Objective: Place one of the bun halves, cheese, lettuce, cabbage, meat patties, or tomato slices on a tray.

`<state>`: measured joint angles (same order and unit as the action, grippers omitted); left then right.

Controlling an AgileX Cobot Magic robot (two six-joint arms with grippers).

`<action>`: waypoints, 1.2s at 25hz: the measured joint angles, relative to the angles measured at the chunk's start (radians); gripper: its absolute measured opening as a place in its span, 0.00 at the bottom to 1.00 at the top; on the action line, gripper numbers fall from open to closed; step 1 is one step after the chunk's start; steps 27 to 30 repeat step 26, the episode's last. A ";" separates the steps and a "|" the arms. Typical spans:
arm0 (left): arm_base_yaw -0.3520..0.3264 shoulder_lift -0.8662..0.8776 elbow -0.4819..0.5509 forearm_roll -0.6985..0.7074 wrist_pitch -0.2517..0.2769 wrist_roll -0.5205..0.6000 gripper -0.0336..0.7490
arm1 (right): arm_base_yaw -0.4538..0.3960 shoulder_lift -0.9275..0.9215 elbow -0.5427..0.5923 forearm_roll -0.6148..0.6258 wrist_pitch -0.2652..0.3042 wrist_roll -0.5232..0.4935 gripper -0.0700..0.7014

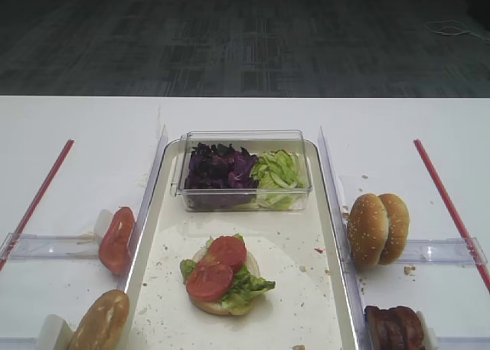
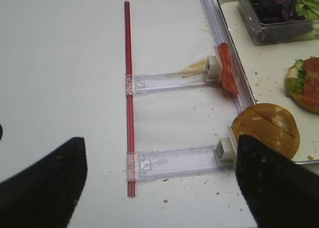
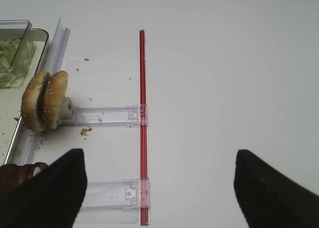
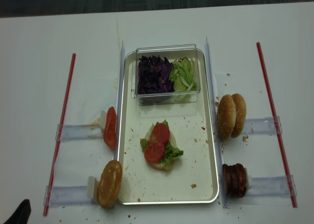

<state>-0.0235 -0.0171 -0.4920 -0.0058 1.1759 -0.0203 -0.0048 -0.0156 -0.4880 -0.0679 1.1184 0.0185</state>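
Note:
On the cream tray [image 1: 295,292] lies a bun half topped with lettuce [image 1: 249,282] and two tomato slices [image 1: 217,267]. Left of the tray, another tomato slice [image 2: 227,71] stands on edge, and a bun half [image 2: 269,128] stands nearer me. On the right stand two bun halves [image 3: 45,101] and the meat patties [image 1: 394,327]. Cabbage [image 1: 220,168] and pale lettuce strips [image 1: 279,178] fill a clear box. No cheese shows. My left gripper [image 2: 158,153] hangs open over the table left of the bun. The right gripper [image 3: 158,153] is open too, right of the patties.
Clear plastic rails [image 2: 174,160] hold the side items and run out to red strips [image 1: 38,197] [image 1: 448,204] at both sides. The clear box [image 1: 245,139] sits at the tray's far end. Crumbs dot the tray. The table's far edge [image 1: 245,97] lies behind.

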 joint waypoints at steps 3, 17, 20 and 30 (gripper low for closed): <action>0.000 0.000 0.000 0.000 0.000 0.000 0.80 | 0.000 0.000 0.000 0.000 0.000 0.000 0.91; 0.000 0.000 0.000 0.000 0.000 0.000 0.80 | 0.000 0.000 0.000 0.000 0.000 0.000 0.91; 0.000 0.000 0.000 0.000 0.000 0.000 0.80 | 0.000 0.000 0.000 0.000 0.000 0.000 0.91; 0.000 0.000 0.000 0.000 0.000 0.000 0.80 | 0.000 0.000 0.000 0.000 0.000 0.000 0.91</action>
